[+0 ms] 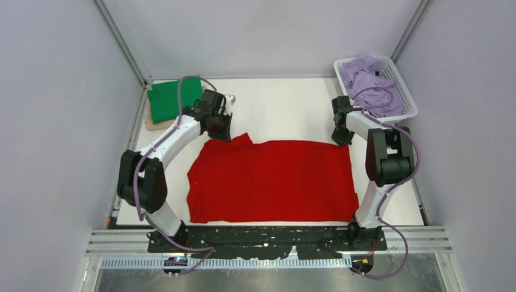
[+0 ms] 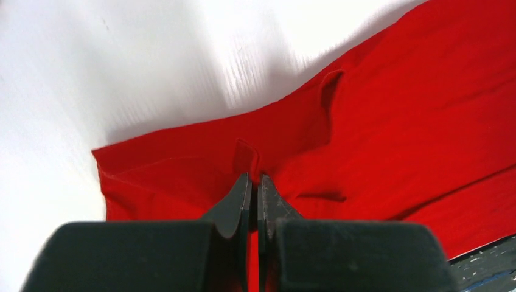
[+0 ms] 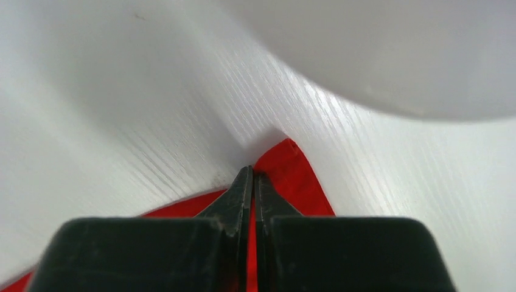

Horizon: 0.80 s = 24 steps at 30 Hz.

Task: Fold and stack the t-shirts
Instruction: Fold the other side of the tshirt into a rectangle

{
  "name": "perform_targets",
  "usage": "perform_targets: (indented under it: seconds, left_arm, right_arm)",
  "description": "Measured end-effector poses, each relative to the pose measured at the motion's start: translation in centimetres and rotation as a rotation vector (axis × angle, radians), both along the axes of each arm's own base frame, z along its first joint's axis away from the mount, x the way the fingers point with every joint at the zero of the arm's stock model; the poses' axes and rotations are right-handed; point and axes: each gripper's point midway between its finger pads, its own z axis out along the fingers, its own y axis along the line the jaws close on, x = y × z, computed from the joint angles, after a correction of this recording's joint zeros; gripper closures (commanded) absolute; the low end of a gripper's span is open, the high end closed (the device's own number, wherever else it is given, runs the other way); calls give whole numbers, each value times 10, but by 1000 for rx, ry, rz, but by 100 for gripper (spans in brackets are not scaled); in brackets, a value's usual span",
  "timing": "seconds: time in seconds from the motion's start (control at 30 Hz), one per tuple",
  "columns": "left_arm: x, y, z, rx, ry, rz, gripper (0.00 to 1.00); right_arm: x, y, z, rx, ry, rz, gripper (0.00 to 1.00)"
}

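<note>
Over on the far left, the folded green cloth t-shirt (image 1: 173, 100) is sitting squarely on a beige cloth t-shirt (image 1: 150, 121), and that looks like the finished stack building in the corner, out of the working area. Next along, the left gripper (image 2: 255, 180) is clamping a small raised pinch of the bright red cloth t-shirt (image 1: 271, 179) near its far-left sleeve, jaws pressed tight together on the fabric. The red shirt itself is lying spread flat across the middle of the white table (image 1: 280, 103). At its far-right corner, the right gripper (image 3: 253, 174) is nipping the cloth tip, jaws likewise squeezed together. Both arms are holding the far edge, probably so they can carry it toward the near edge for a fold. Far right, the white plastic mesh basket (image 1: 404, 85) is holding crumpled pale lavender cloth t-shirts (image 1: 365, 82), waiting unfolded.
</note>
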Motion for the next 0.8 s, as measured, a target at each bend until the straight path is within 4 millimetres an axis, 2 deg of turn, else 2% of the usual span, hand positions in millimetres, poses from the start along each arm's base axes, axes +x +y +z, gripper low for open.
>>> perform_targets:
  seconds: [0.13, 0.23, 0.37, 0.57, 0.8]
  left_arm:
    - [-16, 4, 1, 29, -21, -4, 100]
    - [-33, 6, 5, 57, -53, -12, 100]
    - [-57, 10, 17, 67, -113, -22, 100]
    - [-85, 19, 32, 52, -179, 4, 100]
    - [-121, 27, 29, 39, -174, 43, 100]
  right_arm:
    - [-15, 3, 4, -5, 5, 24, 95]
    - [-29, 8, 14, -5, -12, 46, 95]
    - [-43, 13, 31, -4, -50, 73, 95]
    - [-65, 17, 45, -8, -67, 110, 95]
    - [-89, 14, 61, -19, -83, 149, 95]
